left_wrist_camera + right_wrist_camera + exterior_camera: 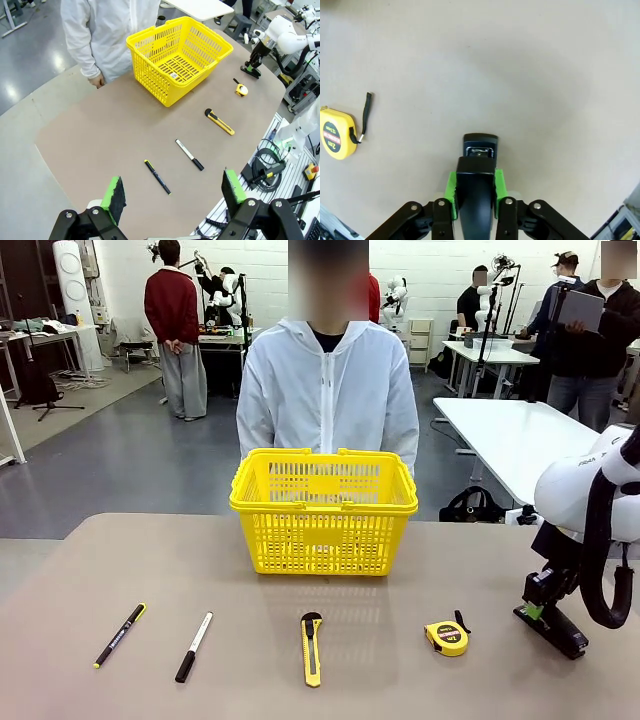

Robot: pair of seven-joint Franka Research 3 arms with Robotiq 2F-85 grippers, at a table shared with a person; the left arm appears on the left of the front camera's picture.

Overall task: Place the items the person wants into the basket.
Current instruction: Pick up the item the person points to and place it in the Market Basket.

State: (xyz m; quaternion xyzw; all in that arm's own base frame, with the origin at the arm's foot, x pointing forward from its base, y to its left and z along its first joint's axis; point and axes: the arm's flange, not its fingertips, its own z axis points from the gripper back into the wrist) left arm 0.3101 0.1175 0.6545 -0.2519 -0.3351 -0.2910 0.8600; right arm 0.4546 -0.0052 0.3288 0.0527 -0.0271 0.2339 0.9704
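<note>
Right wrist view, right gripper (480, 144) shut on a black object, pointing down at the surface (545, 75), tape measure (336, 134) lying off to its left, basket (323, 510) further left, left gripper (174, 182) spread wide

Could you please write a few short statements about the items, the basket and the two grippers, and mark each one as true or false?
1. The tape measure lies inside the basket. False: it lies on the table, in front of the basket.
2. The left gripper is open. True.
3. The right gripper is shut on a black object. True.
4. The person holds the utility knife. False: it lies on the table.
5. The marker lies between the black pen and the utility knife. True.
</note>
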